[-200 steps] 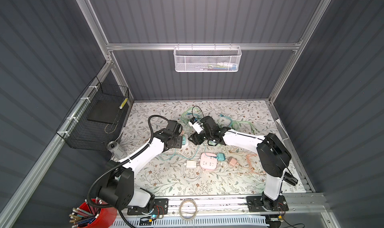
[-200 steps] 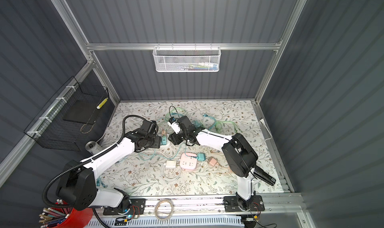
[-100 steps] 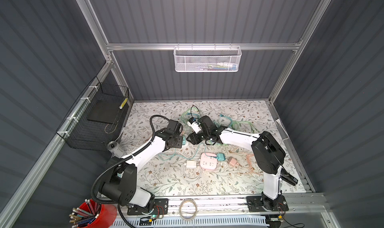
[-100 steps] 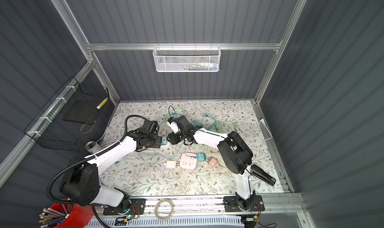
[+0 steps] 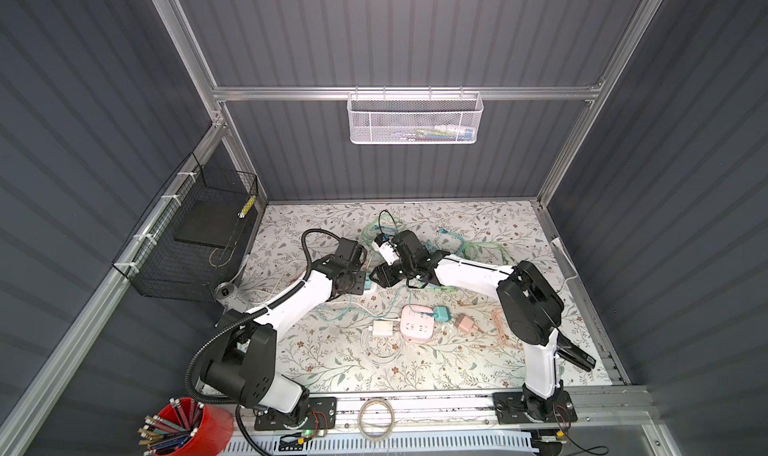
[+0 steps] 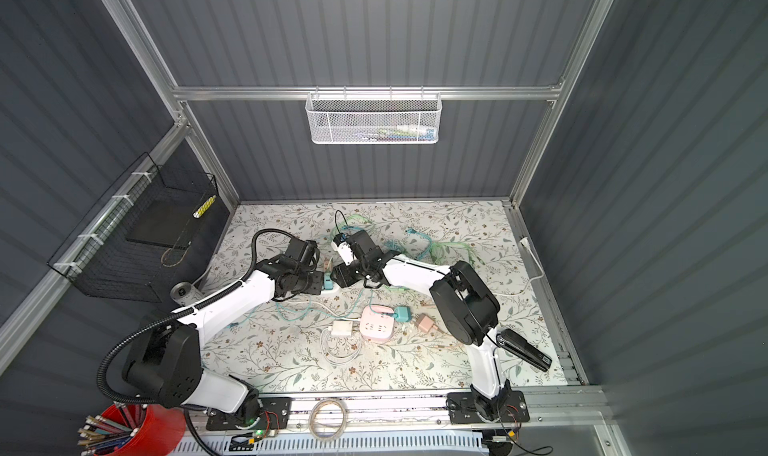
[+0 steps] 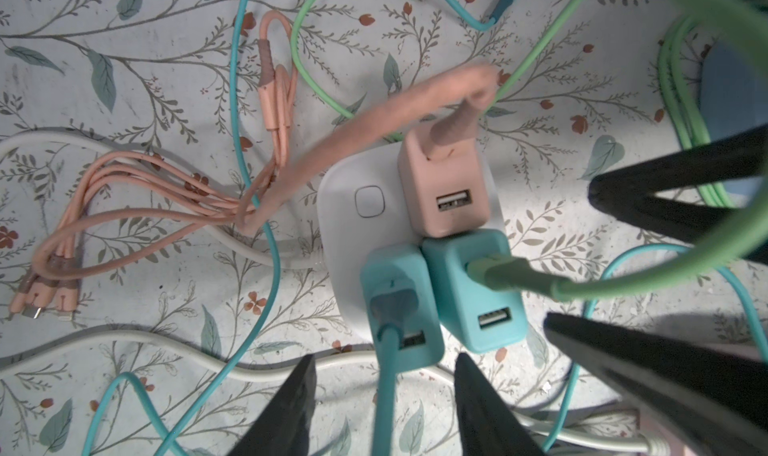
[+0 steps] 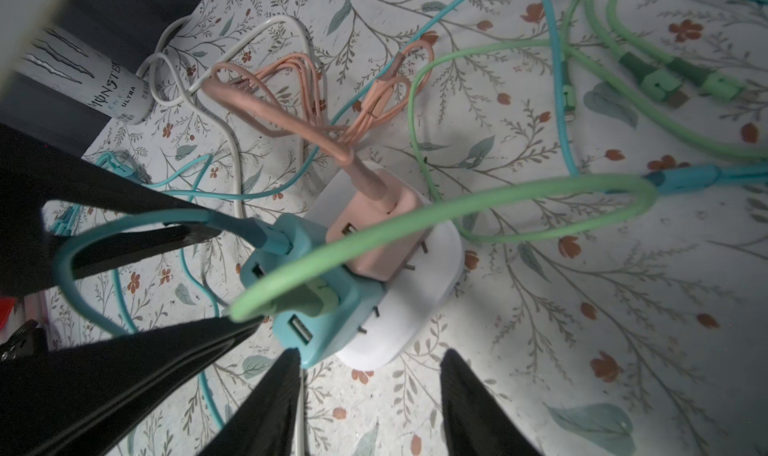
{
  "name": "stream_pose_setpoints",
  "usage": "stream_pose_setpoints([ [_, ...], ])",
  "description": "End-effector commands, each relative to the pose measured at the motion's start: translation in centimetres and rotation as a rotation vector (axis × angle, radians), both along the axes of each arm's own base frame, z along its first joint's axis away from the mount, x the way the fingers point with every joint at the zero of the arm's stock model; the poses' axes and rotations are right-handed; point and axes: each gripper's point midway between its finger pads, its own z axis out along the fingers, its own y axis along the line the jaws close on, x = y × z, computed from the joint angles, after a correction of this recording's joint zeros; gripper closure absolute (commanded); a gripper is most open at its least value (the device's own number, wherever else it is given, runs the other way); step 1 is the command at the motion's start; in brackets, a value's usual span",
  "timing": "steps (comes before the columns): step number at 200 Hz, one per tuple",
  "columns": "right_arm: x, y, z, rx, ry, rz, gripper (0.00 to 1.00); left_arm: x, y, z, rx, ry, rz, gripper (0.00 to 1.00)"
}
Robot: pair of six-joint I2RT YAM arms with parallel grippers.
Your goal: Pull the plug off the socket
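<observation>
Top views both show you, nearest the front edge of the floral-patterned worktop (image 5: 415, 371), a small white square charger (image 5: 382, 328) just beside a pink square power strip (image 5: 417, 324). A teal charger cube (image 5: 441, 314) rests against the strip's side toward the right edge, and a loose pink charger cube (image 5: 465, 323) lies just past that.

Farther back, about midway between the front and back edges and left of centre, your two arms meet over the white rounded plastic socket block (image 7: 345, 233). Seen from the left wrist, your left fingers (image 7: 291, 404) stand spread and grip nothing. Their tips sit either side of the teal cable (image 7: 384, 391) leaving the teal square plug (image 7: 401, 304), which is just beyond them, plugged into the socket block. Next to it sits a second teal square plug (image 7: 469, 283) carrying a light green cable (image 7: 540, 285). Behind both is a pink square plug (image 7: 442, 188) with a pink cable (image 7: 374, 113) rising from it. From the right wrist, your right fingers (image 8: 266, 404) are apart and hold nothing: one tip is at the corner of the second teal square plug, the other is beside the block's end.

Beyond, loose green and teal cables (image 5: 478, 246) sprawl toward the back edge, and a white mesh basket (image 5: 415, 119) hangs on the back wall.
</observation>
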Motion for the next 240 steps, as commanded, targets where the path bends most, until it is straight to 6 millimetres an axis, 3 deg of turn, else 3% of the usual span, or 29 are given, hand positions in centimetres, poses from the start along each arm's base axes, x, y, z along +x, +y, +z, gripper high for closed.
stream_pose_setpoints([
  [1, 0.0, 0.5, -0.2, 0.000, 0.025, 0.002, 0.45, 1.1, -0.1, 0.7, -0.025, -0.019, 0.024, 0.46],
  [117, 0.2, 1.1, -0.2, 0.037, 0.059, -0.024, 0.40, 2.1, -0.4, 0.1, -0.073, -0.004, 0.047, 0.56],
  [240, 0.2, 1.0, -2.2, -0.013, 0.110, -0.027, 0.45, 2.7, -1.3, -0.9, -0.091, 0.021, 0.030, 0.65],
])
